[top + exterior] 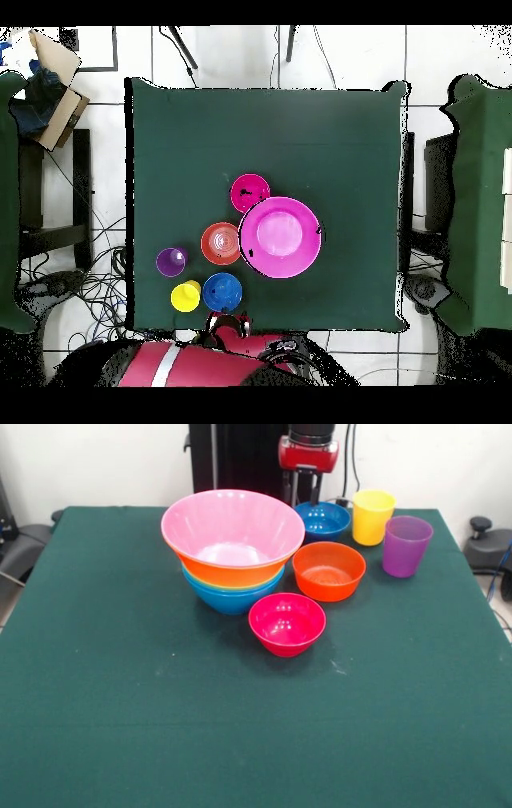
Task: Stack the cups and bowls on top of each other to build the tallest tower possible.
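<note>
The tower (232,576) stands mid-table: a blue bowl at the base, a wide orange bowl above it and a large pink bowl (232,528) (279,237) on top. Loose beside it are a crimson bowl (286,624) (250,192), an orange-red bowl (328,570) (221,243) and a dark blue bowl (322,520) (222,292). A yellow cup (373,517) (186,296) and a purple cup (406,546) (171,262) stand upright at the side. My gripper (308,496) hangs open and empty just behind the dark blue bowl, at the table's far edge.
The green tablecloth (120,704) covers the whole table. Chairs and cables lie around it on the floor, and a cardboard box (55,85) sits off one corner. The robot's red arm (190,365) lies along the table's edge.
</note>
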### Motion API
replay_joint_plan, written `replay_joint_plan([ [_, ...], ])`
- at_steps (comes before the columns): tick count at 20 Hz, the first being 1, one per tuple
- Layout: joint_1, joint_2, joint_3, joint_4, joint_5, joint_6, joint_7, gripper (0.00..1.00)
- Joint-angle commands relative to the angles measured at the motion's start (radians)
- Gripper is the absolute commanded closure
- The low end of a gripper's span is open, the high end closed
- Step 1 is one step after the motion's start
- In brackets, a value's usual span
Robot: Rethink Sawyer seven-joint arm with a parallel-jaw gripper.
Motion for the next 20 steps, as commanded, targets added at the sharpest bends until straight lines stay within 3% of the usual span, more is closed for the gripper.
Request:
replay_joint_plan([
  [1,0.019,0.061,0.053,-0.062,0.036,-0.051,0.173,0.00],
  [11,0.028,0.121,0.059,-0.095,0.054,-0.092,0.179,0.00],
  [20,0.036,0.081,0.075,-0.082,0.081,-0.066,0.191,0.00],
])
